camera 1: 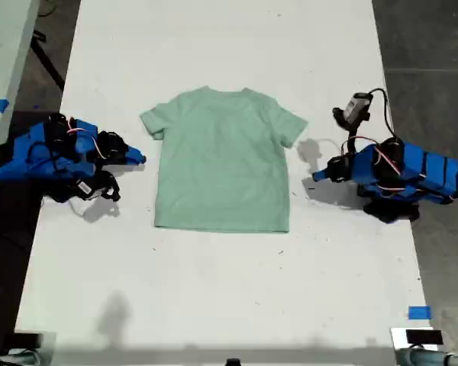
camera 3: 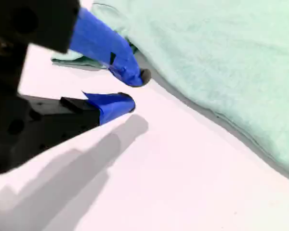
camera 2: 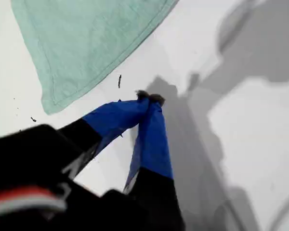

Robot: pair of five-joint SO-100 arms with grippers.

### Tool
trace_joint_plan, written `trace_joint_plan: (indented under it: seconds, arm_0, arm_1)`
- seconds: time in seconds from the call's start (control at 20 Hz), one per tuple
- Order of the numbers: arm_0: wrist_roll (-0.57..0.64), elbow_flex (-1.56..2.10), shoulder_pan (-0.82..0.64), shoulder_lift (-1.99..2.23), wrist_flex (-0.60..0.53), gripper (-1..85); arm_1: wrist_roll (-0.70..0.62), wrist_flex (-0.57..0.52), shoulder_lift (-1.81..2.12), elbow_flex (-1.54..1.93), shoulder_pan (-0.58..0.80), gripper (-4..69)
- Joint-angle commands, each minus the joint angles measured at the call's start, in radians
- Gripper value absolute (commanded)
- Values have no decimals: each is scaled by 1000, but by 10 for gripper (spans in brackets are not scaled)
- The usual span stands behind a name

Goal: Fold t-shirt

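On table (camera 1: 214, 290) | t-shirt (camera 1: 221, 160) flat | far sleeve hidden, second wrist view

T-shirt (camera 1: 221, 160) flat on the table (camera 1: 214, 297), one gripper either side.
You'll find my first gripper (camera 1: 318, 176) near its exterior-view right edge, my second gripper (camera 1: 141, 159) just beside its exterior-view left edge.

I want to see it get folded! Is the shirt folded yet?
Not yet. The t-shirt lies spread flat, both sleeves out.
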Motion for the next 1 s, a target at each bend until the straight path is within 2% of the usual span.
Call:
trace_joint_plan:
  seconds: [0.0,0.55,0.6,0.75,0.85,0.9,0.95]
  arm_0:
    - [-5,-3,6,5,-3,73]
    - [-5,-3,-40,5,-3,75]
    - [-11,-5,-18,5,-2,82]
    - [-11,-5,75,5,0,89]
    - [-14,-5,49,5,-3,89]
    - [-14,-5,52,5,-8,35]
    - [-8,-5,63,5,-17,1]
  arm_1:
    - [-15,-11,8,-11,-8,5]
    - [-15,-11,8,-11,-8,5]
    - [28,-11,8,-11,-8,4]
    - [344,-11,8,-11,-8,7]
    - [667,-11,9,-11,-11,10]
    - [792,-11,9,-11,-9,15]
    - [836,-11,9,-11,-11,22]
